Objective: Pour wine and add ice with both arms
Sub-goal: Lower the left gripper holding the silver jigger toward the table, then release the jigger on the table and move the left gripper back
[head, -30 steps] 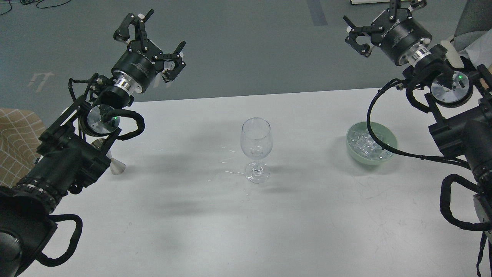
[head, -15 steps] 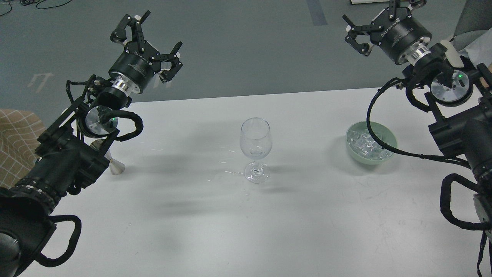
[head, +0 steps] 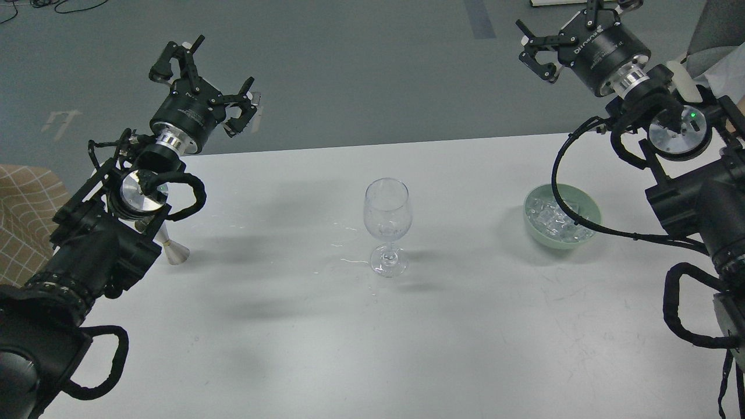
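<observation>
A clear wine glass (head: pixel 387 224) stands upright at the middle of the white table (head: pixel 361 337). Any wine in it is too faint to see. Small clear ice cubes (head: pixel 553 220) lie heaped in a pale green bowl (head: pixel 589 203) at the right. My left gripper (head: pixel 201 81) is open and empty, raised beyond the table's far left edge. My right gripper (head: pixel 559 32) is open and empty, raised beyond the far right edge, above and behind the bowl. A small metal jigger (head: pixel 172 249) stands on the table under my left arm, partly hidden by it.
Small wet drops and streaks (head: pixel 343 256) lie on the table left of the glass's foot. A tan checked cloth (head: pixel 23 215) shows at the left edge. Grey floor lies beyond the table.
My left gripper has moved left and a little down, away from the glass, uncovering more of the jigger. My right gripper has barely moved.
</observation>
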You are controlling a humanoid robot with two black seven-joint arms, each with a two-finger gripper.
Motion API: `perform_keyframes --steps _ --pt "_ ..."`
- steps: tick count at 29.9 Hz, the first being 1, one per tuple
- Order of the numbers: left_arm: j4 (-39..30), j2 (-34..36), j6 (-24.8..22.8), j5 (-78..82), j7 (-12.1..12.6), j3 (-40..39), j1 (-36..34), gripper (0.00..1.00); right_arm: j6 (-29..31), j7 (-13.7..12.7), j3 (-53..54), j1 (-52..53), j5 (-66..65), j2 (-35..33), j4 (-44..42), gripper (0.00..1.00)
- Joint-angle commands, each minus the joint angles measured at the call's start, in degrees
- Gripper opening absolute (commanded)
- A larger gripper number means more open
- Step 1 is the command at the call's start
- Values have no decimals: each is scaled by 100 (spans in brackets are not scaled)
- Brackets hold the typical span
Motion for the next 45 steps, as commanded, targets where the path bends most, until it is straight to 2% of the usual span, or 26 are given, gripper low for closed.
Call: perform_keyframes --steps 1,5,8,15,18,21,22,25,29,31,34,39,41,45 --pt "-66 -70 0 -17 -5 -10 -36 98 -1 1 4 -6 5 0 18 100" --pt "-128 -44 0 -70 4 -80 0 97 -1 -34 4 -6 14 0 45 100" --pt "-434 17 0 -88 21 -238 96 95 -1 -60 4 -15 75 0 36 100" --pt "-1147 369 0 -526 372 -537 579 94 -1 -69 12 -41 93 -9 53 100" --pt "-1358 588 14 -860 390 -546 650 93 -1 -61 39 -41 93 -18 53 100" --pt "-1979 992 776 -1404 390 -546 974 92 -1 -61 135 -32 93 -18 53 100" --pt "-2156 1080 848 -1467 390 -546 1080 92 -1 -60 170 -32 93 -18 53 100" --pt "-2816 1397 919 -1529 390 -607 1589 93 -1 -52 381 -32 93 9 53 100" --pt "-3966 1889 928 -1547 399 -1195 2703 96 -6 -25 461 -50 93 -17 45 100" --pt "-4231 2012 919 -1555 399 -1372 3022 96 -6 -17 461 -58 93 -26 45 100" --pt "-4767 2180 876 -1555 390 -1862 3881 95 -6 -17 452 -111 84 -35 53 100" --pt "-5506 2162 867 -1538 381 -2567 5122 81 -6 1 408 -111 75 -44 45 100" --pt "-5927 2066 867 -1538 381 -3022 5884 75 -6 -8 382 -111 75 -44 27 100" --pt "-6192 1794 797 -1538 381 -3499 6731 67 -6 -34 373 -138 75 -53 10 100"
